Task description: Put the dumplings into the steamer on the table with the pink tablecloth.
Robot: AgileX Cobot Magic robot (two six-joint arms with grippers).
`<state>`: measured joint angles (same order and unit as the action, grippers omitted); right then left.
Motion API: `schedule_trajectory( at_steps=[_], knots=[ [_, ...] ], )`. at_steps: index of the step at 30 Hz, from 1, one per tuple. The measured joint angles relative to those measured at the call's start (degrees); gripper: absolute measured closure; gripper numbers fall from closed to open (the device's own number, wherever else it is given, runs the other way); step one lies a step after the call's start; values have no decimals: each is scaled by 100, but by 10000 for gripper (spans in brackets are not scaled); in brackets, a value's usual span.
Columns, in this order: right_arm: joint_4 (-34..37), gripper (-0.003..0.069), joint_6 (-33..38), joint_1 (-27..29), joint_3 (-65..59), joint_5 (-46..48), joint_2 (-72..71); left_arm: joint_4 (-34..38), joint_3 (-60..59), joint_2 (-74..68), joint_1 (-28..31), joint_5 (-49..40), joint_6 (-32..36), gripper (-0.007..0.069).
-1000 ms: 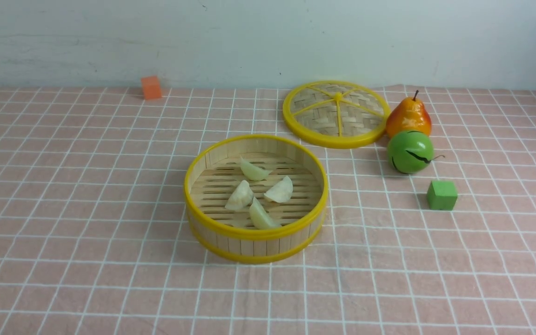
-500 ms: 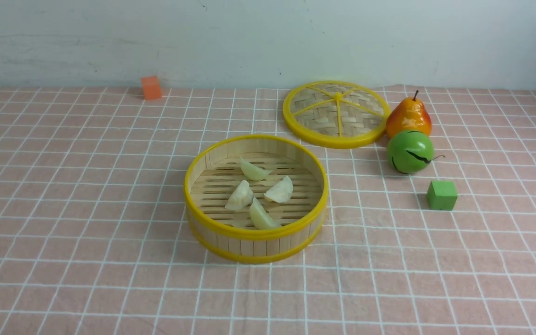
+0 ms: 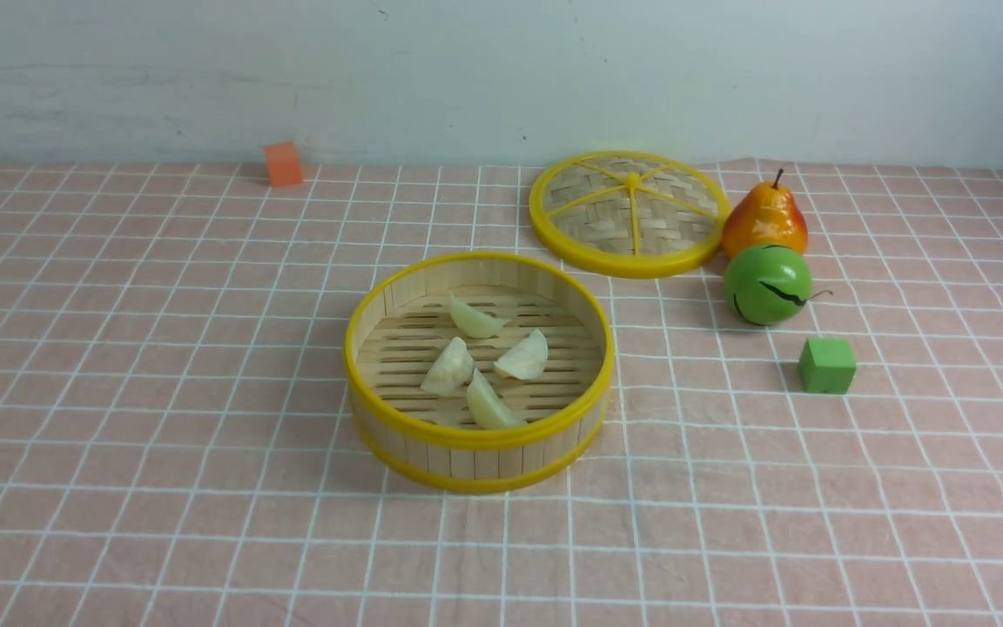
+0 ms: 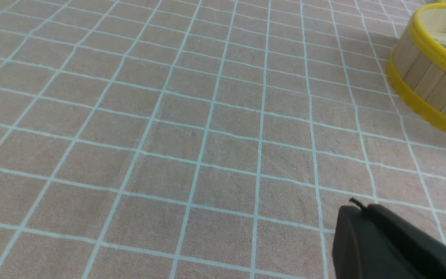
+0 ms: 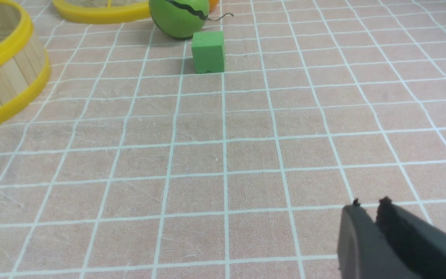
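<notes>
The steamer (image 3: 477, 440) stands mid-table on the pink tablecloth (image 3: 162, 392), with several pale dumplings (image 3: 475, 320) lying on its slatted floor. Neither arm shows in the front view. In the left wrist view my left gripper (image 4: 358, 207) hangs shut and empty over bare cloth, well short of the steamer (image 4: 428, 77). In the right wrist view my right gripper (image 5: 368, 203) is open by a narrow gap with nothing in it, also over bare cloth, with the steamer (image 5: 6, 89) far off to one side.
The woven yellow-rimmed lid (image 3: 628, 213) lies behind the steamer to the right. Beside the lid are a pear (image 3: 764, 219), a green ball (image 3: 767, 284) and a green cube (image 3: 826, 366). An orange cube (image 3: 283, 164) sits by the back wall.
</notes>
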<state>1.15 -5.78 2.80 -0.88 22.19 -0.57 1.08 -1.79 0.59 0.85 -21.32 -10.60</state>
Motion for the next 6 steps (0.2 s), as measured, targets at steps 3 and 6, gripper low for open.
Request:
schedule_trajectory(
  at_steps=[3,6],
  knots=[
    [0,580,0,0,0,0,0,0,0,0,0,0,0,633],
    [0,575,0,0,0,0,0,0,0,0,0,0,0,630]
  ],
)
